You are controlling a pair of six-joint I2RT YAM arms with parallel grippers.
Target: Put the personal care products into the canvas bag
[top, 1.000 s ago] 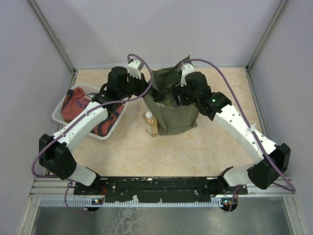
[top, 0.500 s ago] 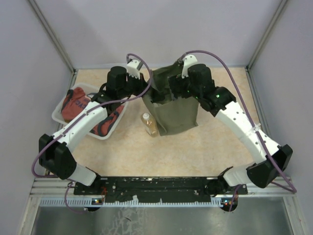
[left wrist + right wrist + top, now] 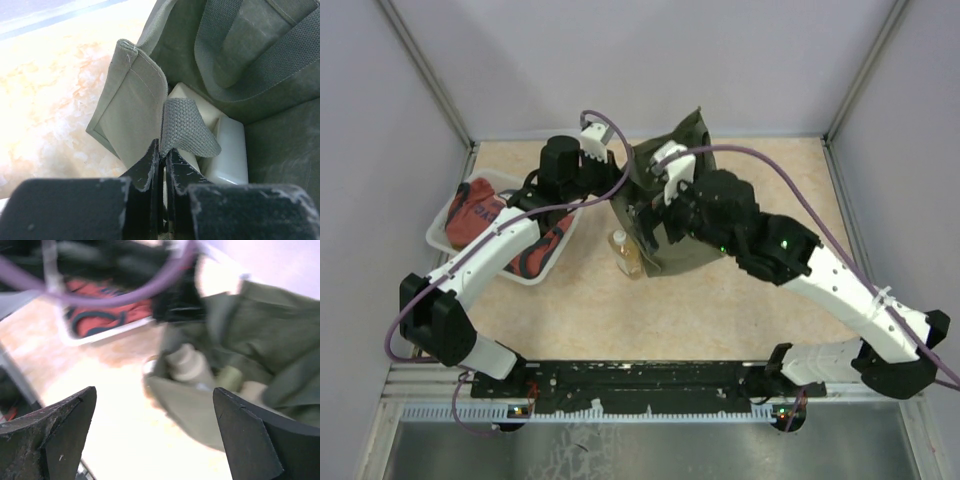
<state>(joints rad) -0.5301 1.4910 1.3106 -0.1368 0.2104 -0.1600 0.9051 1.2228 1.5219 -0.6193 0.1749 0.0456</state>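
The olive canvas bag (image 3: pixel 692 222) stands upright mid-table. My left gripper (image 3: pixel 623 178) is shut on its left rim and webbing strap (image 3: pixel 185 125), as the left wrist view (image 3: pixel 162 150) shows. Cream and white containers (image 3: pixel 227 145) lie inside the bag. The amber bottle with a white cap (image 3: pixel 627 252) stands on the table against the bag's near left corner. My right gripper (image 3: pixel 648 218) is open and empty above the bag's front left edge. Its view is blurred: the gripper (image 3: pixel 154 390) hangs over the bag's mouth (image 3: pixel 250 330), with cream-capped bottles (image 3: pixel 190 365) inside.
A white plastic tray (image 3: pixel 448 215) holding the red-and-black pouch (image 3: pixel 478 210) sits at the left, under my left arm; it also shows in the right wrist view (image 3: pixel 107 320). Walls close in the table at the back and both sides.
My right gripper has come up out of the bag and swung left and nearer, over its front left edge. The bag's top now leans. The left gripper keeps its hold.
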